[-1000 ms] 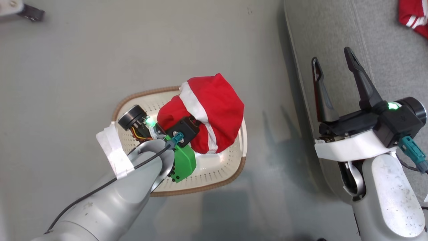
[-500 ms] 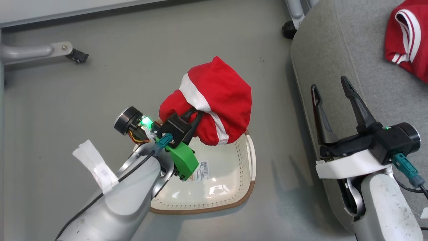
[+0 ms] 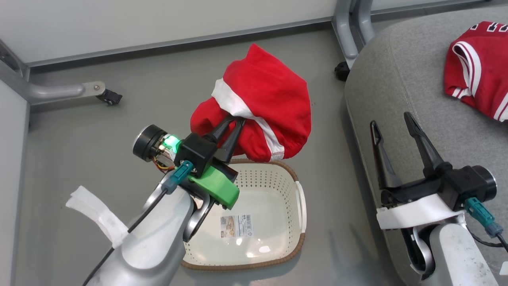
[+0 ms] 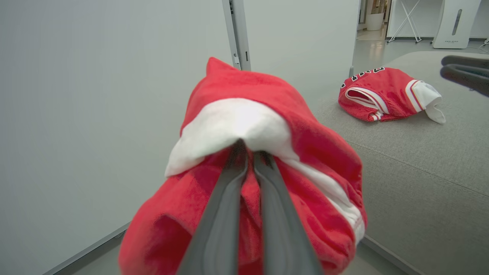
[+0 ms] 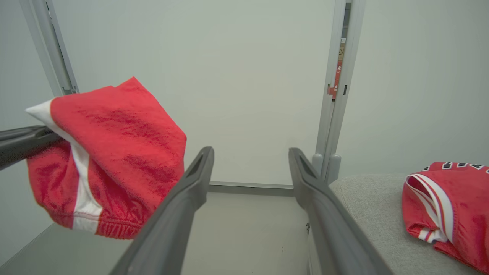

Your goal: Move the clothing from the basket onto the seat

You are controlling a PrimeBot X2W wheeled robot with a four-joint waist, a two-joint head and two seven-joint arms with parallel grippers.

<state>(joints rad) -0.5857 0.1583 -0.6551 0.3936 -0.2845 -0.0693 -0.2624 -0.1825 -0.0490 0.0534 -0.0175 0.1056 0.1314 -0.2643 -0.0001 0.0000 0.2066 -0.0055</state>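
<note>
Left gripper (image 3: 234, 119), centre of the head view: fingers pinched nearly together on the red garment (image 3: 270, 99). It's gripped near the white stripe. The fabric is bunched and hangs off the fingertips in the air, upper centre of the frame, and overlaps the basket's top rim in the picture. The left wrist view shows the same clamp (image 4: 246, 147), with cloth (image 4: 237, 80) wrapped around both fingers.

Basket (image 3: 274, 180) sits on the floor (image 3: 79, 139) at lower centre, its bare bottom showing a printed label (image 3: 237, 225).

Right gripper (image 3: 391, 121), lower right: fingers spread wide, holding nothing, over the left edge of the seat (image 3: 401, 79).

Second red garment (image 3: 476, 75) lies crumpled on the seat at upper right, well apart from the right gripper. In the right wrist view the held piece (image 5: 126, 126) is at left and the second one (image 5: 458, 202) at lower right.
</note>
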